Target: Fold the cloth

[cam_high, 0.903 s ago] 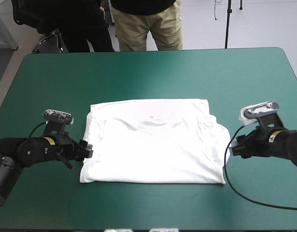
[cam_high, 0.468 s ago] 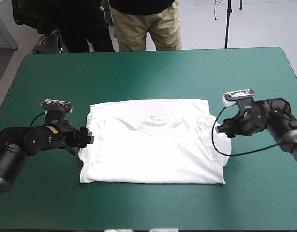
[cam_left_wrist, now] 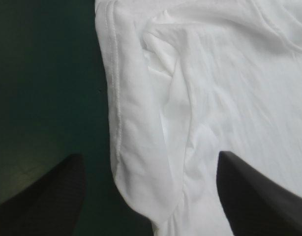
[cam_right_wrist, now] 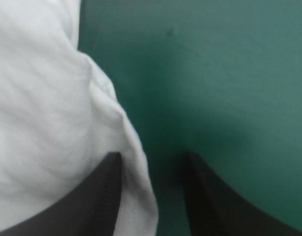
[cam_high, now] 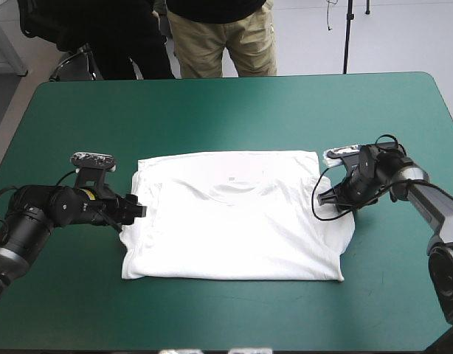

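The white T-shirt lies spread flat in the middle of the table, collar toward the far edge and sleeves folded inward. My left gripper hovers above the shirt's left edge. In the left wrist view this gripper is open, and the T-shirt's folded side hem runs between its fingers. My right gripper is at the shirt's right edge, near the far corner. Seen from the right wrist, that gripper is partly open, with the T-shirt's edge lying between its fingers.
The teal-green cover shows on every side of the shirt. The table's edges lie well away from both grippers.
My right arm has swung in from the near right to the shirt's right edge. My left gripper has crept slightly toward the far side along the left edge.
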